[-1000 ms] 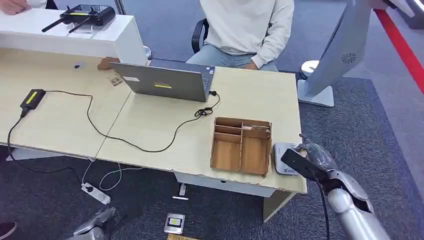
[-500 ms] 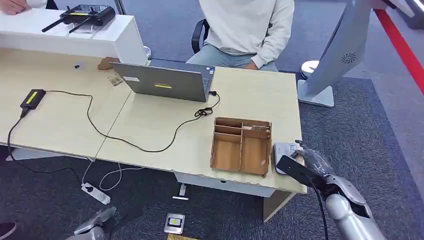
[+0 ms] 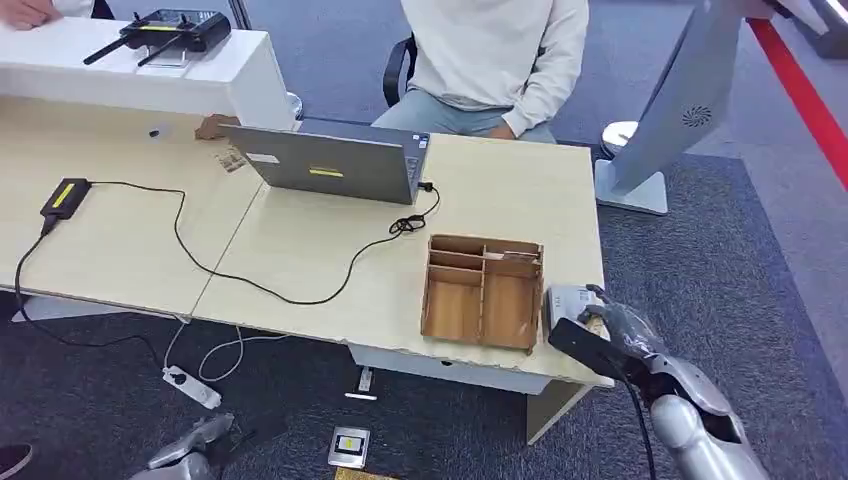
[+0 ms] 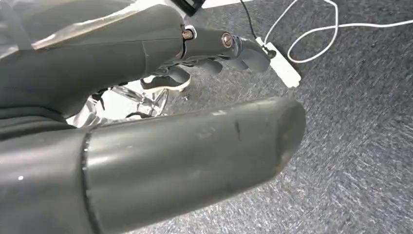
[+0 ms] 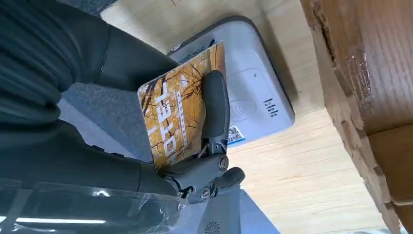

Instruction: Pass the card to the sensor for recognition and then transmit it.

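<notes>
My right hand grips an orange-yellow printed card, pinched between thumb and fingers. It hovers just over the white-grey card sensor at the table's front right corner; the card is tilted above the sensor's pad, and whether it touches cannot be told. My left hand hangs low near the floor, its fingers loosely curled with nothing in them.
A wooden divided tray stands right beside the sensor. A grey laptop with a black cable sits mid-table, and a person in a white top sits behind it. The table edge lies close under my right hand.
My right hand with the card has drifted slightly left and down, closer over the sensor. The left arm has barely moved.
</notes>
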